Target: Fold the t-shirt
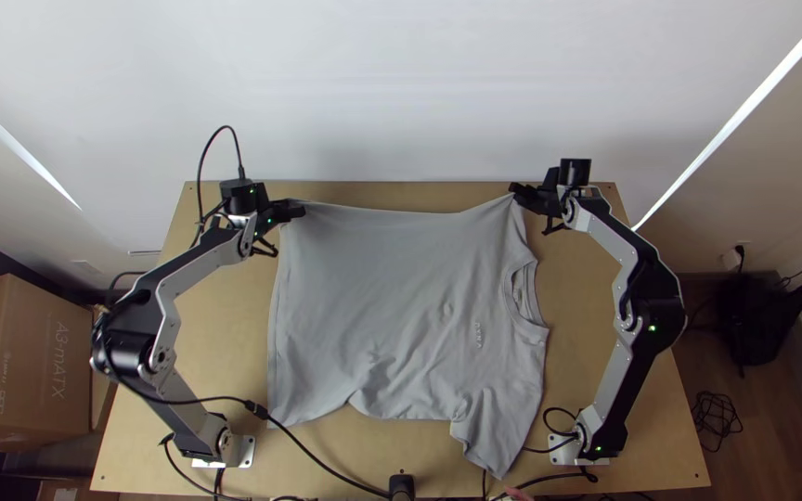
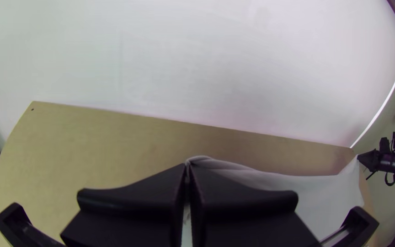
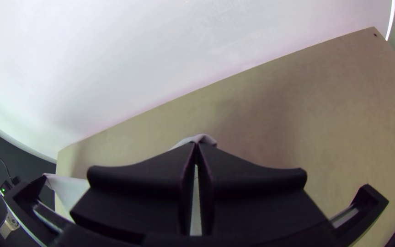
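And it's the left pincer (image 1: 297, 210) at eleven o'clock on the bench (image 1: 234, 348), shut tight on a corner at the shirt's hem end. Over at one o'clock, the right pincer (image 1: 516, 191) is closed too, with the end of a sleeve pinched between its fingers. Between them, the grey shirt (image 1: 392, 297): spread sideways across the middle of the bench, its upper edge sagging a touch from grip to grip, creases through the body. Its collar (image 1: 528, 301) points to three o'clock, the hem to nine, the other sleeve (image 1: 494, 436) down to five. At seven o'clock a black cable (image 1: 317, 461) crosses the bench near the hem's lower corner. Now out beyond the bench: at nine o'clock sits a cardboard box (image 1: 25, 371), contents hidden, and at three, a black bag (image 1: 749, 320) on the floor, its insides hidden as well.
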You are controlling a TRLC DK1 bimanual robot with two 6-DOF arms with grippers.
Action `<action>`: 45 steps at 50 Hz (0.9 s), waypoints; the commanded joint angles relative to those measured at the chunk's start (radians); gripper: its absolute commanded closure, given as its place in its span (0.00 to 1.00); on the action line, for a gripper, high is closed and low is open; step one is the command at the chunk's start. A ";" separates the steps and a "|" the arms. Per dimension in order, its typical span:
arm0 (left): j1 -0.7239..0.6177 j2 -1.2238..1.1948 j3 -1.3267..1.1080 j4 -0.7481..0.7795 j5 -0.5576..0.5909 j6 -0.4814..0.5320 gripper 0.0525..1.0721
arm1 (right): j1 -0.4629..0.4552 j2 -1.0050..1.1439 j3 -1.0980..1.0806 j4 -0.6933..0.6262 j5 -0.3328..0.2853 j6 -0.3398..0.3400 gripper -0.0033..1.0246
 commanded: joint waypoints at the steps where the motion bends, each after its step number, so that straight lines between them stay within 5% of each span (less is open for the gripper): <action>1: 0.009 0.101 0.121 0.013 -0.012 -0.032 0.97 | -0.021 0.086 0.131 -0.022 0.019 0.015 0.98; 5: 0.003 0.175 0.205 -0.003 -0.034 -0.048 0.97 | -0.030 0.164 0.251 -0.084 0.026 0.022 0.97; 7: -0.001 0.196 0.234 -0.016 -0.037 -0.054 0.94 | -0.033 0.196 0.306 -0.122 0.035 0.026 0.89; 13: -0.017 0.239 0.320 -0.054 -0.054 -0.063 0.52 | -0.044 0.275 0.478 -0.243 0.048 0.053 0.32; 17: -0.022 0.288 0.448 -0.178 -0.100 -0.062 0.20 | -0.051 0.327 0.608 -0.341 0.052 0.064 0.17; 21: -0.027 0.346 0.633 -0.389 -0.123 -0.069 0.05 | -0.054 0.338 0.669 -0.387 0.097 0.064 0.05; 36: 0.003 0.181 0.731 -0.553 -0.078 -0.072 0.05 | -0.085 0.091 0.639 -0.645 0.100 0.067 0.04; 45: 0.018 0.001 0.684 -0.726 -0.038 -0.063 0.05 | -0.171 -0.090 0.633 -0.932 -0.031 0.053 0.04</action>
